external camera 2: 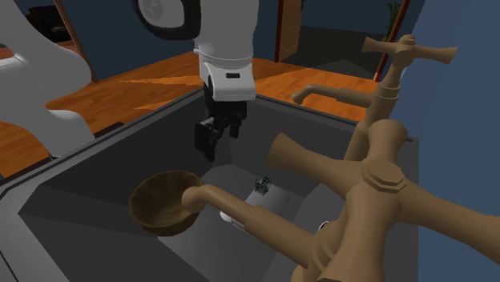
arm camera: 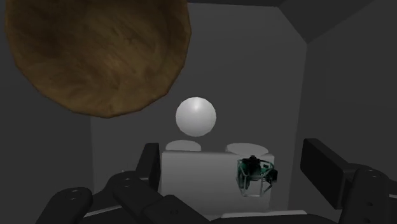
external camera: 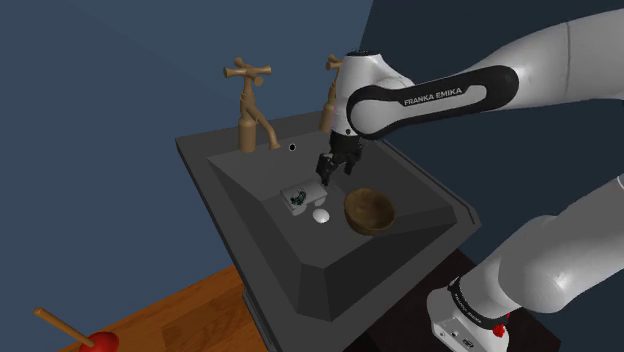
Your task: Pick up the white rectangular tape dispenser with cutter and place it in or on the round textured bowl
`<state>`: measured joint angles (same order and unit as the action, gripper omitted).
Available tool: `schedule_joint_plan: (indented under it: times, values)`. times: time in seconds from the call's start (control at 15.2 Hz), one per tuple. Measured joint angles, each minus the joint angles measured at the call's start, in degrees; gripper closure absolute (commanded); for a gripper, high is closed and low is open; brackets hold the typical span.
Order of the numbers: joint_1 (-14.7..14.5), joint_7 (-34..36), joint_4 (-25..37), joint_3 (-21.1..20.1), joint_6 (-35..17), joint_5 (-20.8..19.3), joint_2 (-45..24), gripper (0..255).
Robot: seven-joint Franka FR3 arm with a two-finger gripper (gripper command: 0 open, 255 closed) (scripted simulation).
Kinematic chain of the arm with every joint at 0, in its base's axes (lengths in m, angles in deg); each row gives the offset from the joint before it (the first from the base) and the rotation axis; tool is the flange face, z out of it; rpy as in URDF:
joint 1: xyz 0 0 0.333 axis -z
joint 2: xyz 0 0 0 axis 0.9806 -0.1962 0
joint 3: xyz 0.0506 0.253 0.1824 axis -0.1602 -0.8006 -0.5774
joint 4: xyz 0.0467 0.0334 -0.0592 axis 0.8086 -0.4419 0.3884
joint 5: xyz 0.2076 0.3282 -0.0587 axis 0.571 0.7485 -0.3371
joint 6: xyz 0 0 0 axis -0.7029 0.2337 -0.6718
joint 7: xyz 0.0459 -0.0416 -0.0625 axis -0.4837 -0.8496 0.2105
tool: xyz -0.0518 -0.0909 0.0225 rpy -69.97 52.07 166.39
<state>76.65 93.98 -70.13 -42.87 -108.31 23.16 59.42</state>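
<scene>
The white rectangular tape dispenser (external camera: 300, 196) with a small green cutter part lies on the floor of the dark sink (external camera: 205, 152). To the shoulder view's right of it sits the round brown textured bowl (external camera: 369, 209), upright and empty. My black gripper (external camera: 335, 166) hangs open well above and to one side of the dispenser, touching nothing. In the wrist view the dispenser (arm camera: 203, 175) lies below and between the spread fingers (arm camera: 150, 163), with the bowl (arm camera: 102, 51) beyond it. In the second exterior view the gripper (external camera 2: 215, 138) hovers over the basin behind the bowl (external camera 2: 164, 202) and the dispenser (external camera 2: 271, 200).
A small white ball (external camera: 321, 215) rests between dispenser and bowl, also in the wrist view (arm camera: 196, 116). Two brown taps (external camera: 251, 100) stand on the sink's back rim, and one spout (external camera 2: 256, 220) crosses the second exterior view. The basin walls slope inward. A red plunger (external camera: 95, 341) lies on the wooden floor.
</scene>
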Motion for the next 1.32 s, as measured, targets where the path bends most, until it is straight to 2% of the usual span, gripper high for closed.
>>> schedule_joint_plan:
  times: [0.2,0.66,1.32]
  values:
    - [-0.68,2.74,3.55,-0.95,-2.82,-2.45,-7.09,0]
    - [-3.62,8.5,15.49,-1.16,-5.03,-8.51,-23.09,0]
    - [-4.2,9.66,14.44,-0.52,-9.79,-10.11,-27.04,0]
